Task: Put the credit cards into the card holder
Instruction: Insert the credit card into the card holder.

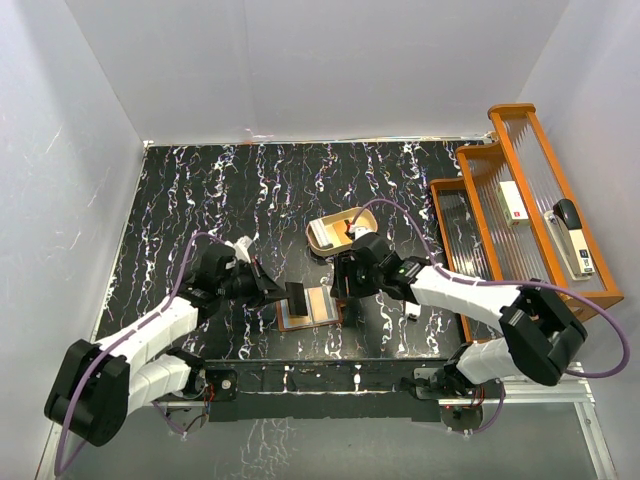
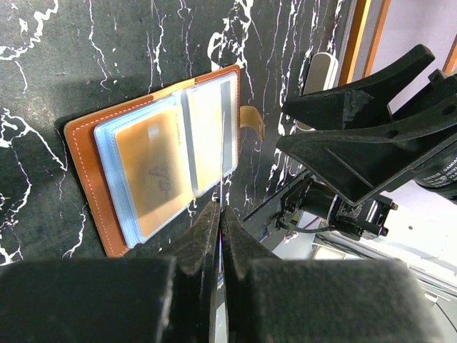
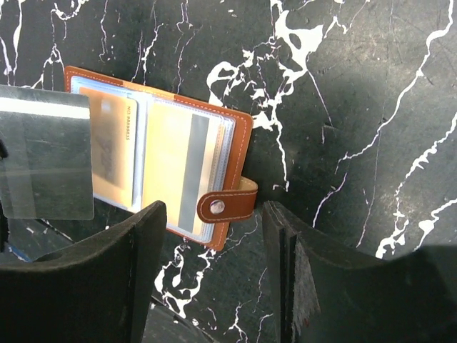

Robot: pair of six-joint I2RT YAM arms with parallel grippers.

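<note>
We note card holder (image 3: pixel 178 143) lying open mid-frame; left gripper (image 2: pixel 220 212) pinched on opaque dark card; right gripper (image 3: pixel 214 211) parted, empty.

The card holder (image 1: pixel 310 306) lies on the table (image 1: pixel 200 190), tray (image 1: pixel 345 212) behind it

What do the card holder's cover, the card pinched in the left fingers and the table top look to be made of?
Card holder cover: tan leather or imitation, matte, with pale edge stitching and a metal snap.
Card: opaque dark glossy plastic, catching glare.
Table top: black marble look with white veins, possibly printed.
</note>
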